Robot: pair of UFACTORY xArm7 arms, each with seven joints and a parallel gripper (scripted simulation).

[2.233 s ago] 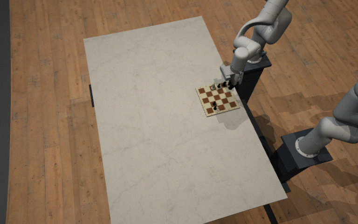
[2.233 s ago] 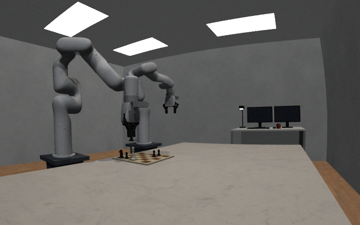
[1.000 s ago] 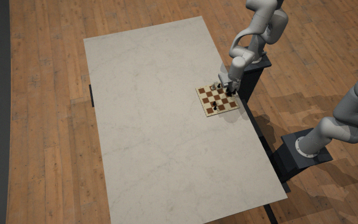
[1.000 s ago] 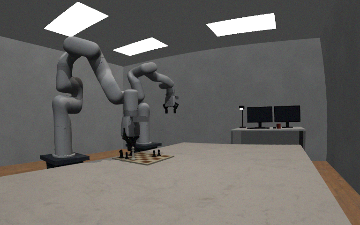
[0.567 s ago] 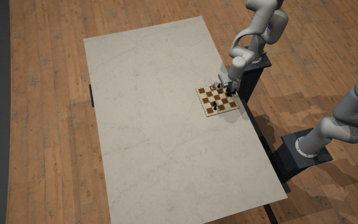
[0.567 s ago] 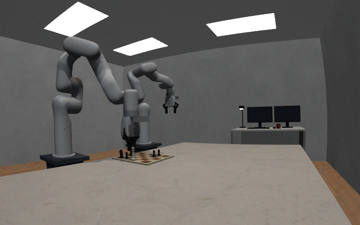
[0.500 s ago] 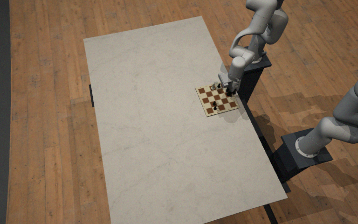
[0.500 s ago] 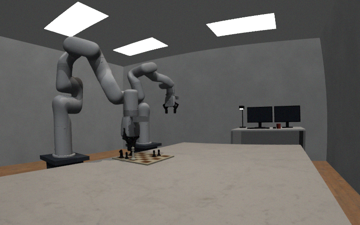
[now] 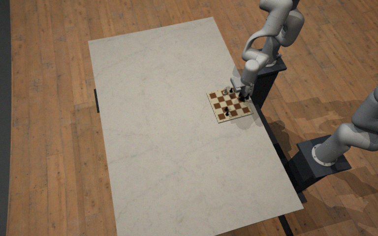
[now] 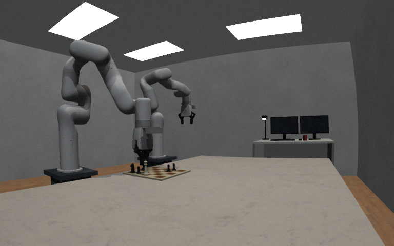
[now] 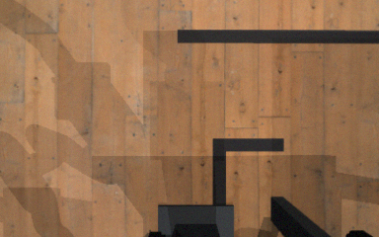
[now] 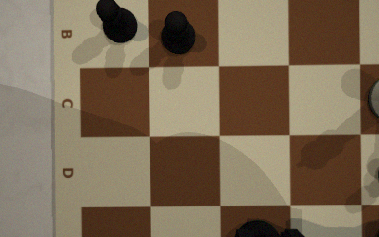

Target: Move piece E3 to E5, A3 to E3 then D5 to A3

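The chessboard [image 9: 214, 100] [image 10: 174, 173] [image 12: 254, 99] lies at the table edge. My right gripper [image 9: 243, 96] [image 10: 143, 163] is shut on a black piece [image 10: 143, 167] [image 12: 257, 230], upright at E3; I cannot tell whether its base touches the board. A black knight [image 10: 132, 168] stands on E5, hidden behind the gripper in the top view. A black pawn [image 9: 231, 90] [image 10: 138, 169] stands on D5. A3 is out of the right wrist view. My left gripper [image 10: 186, 120] is open and empty, high up away from the board.
A white king [image 9: 225, 91] [image 10: 145, 168] [image 12: 376, 100] stands on C5, beside the D5 pawn. Black pawns stand on B1 [image 9: 227, 113] [image 12: 119, 26] and B2 [image 9: 226, 108] [image 12: 178, 39]. The left wrist view shows floor and dark supports.
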